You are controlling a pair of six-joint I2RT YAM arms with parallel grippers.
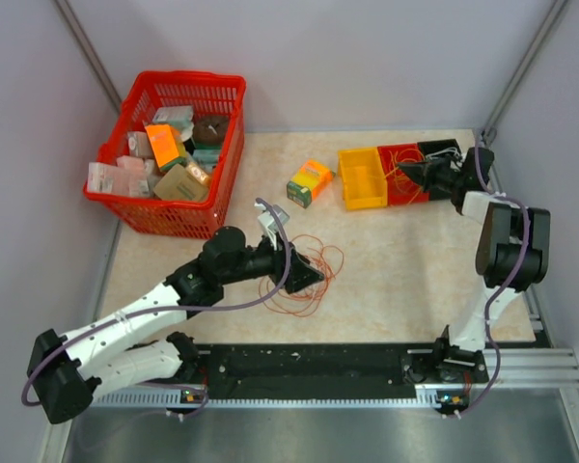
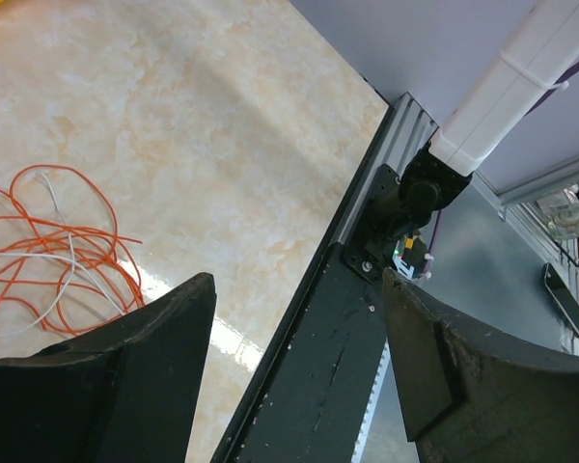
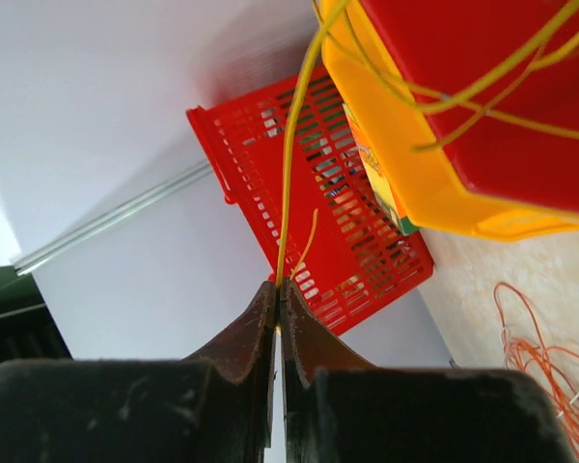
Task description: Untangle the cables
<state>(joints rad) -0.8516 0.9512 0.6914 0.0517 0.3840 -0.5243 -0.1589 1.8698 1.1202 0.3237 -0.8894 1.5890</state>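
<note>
While the overhead view takes in the whole counter [image 1: 396,280], each wrist view adds detail it cannot give. From above, a loose tangle of orange-red cables [image 1: 304,297] lies on the counter toward its near edge. The left pincer [image 1: 307,268] hangs over the tangle and hides part of it, and its jaw gap is hard to judge from there.

The left wrist view settles that. The left pincer [image 2: 299,371] stands wide and holds nothing. Between its fingers appear only the counter edge and a black rail [image 2: 304,424]. The orange-red cables [image 2: 58,251] lie off to one side, with a thin white cable [image 2: 66,253] threaded through them that the overhead view does not resolve.

At the far right of the counter, the right pincer [image 1: 417,172] reaches over a black bin [image 1: 362,181] and a red bin [image 1: 402,178]. Only the right wrist view shows its grip. The right pincer [image 3: 278,289] is pressed closed on a yellow cable [image 3: 291,164], which runs in a slack curve from the fingertips toward the red bin [image 3: 482,87], where more yellow loops lie.

A red basket [image 1: 169,214] of packets stands at the far left, and a small orange and green box [image 1: 310,181] sits between it and the bins.
</note>
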